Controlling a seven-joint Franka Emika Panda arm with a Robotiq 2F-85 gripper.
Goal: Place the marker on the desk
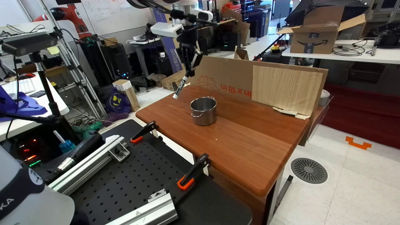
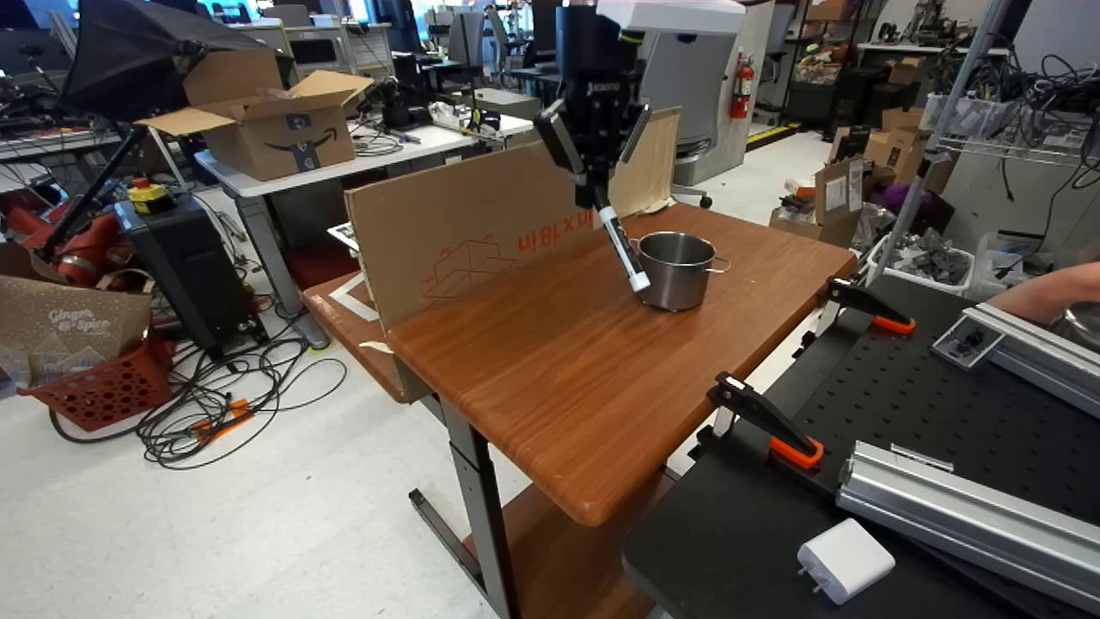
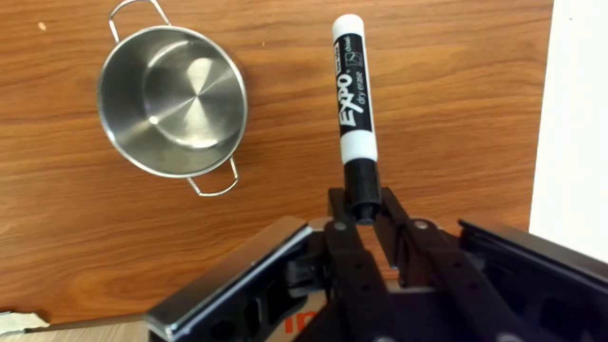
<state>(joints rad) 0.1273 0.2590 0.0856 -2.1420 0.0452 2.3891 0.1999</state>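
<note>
On the left, in an exterior view, we find the black perforated board (image 1: 131, 175), lying just beside a long edge of the counter (image 1: 243, 143), with the floor (image 1: 353, 175) showing in part of the gap. Along the board's facing side we note an orange-gripped clamp (image 1: 143, 132) near the counter's left corner and another such clamp (image 1: 194, 171) farther along that edge.

Next to the right we come to the marker (image 1: 181, 87), white and black with EXPO lettering, tilted in the air with its white end lowest. From the wrist view we place it over the wood between the two-handled metal pot (image 3: 171, 102) and the nearer short edge of the counter. The hand (image 1: 188, 73) is clamped on it: we see the fingers (image 3: 337, 205) pressed to either side of the black cap (image 3: 362, 183), and the marker is above the counter, apart from its top. The pot stands upright on the counter, closer to the left short edge than to the right one.

Farther right, we see a cardboard sheet (image 1: 229, 70) printed in red, upright along the long edge opposite the board, and against it, toward the far right corner, a wood-patterned panel (image 1: 286, 90). Well beyond that corner, an open cardboard box (image 1: 314, 40) sits on a white-topped table (image 1: 384, 57).
</note>
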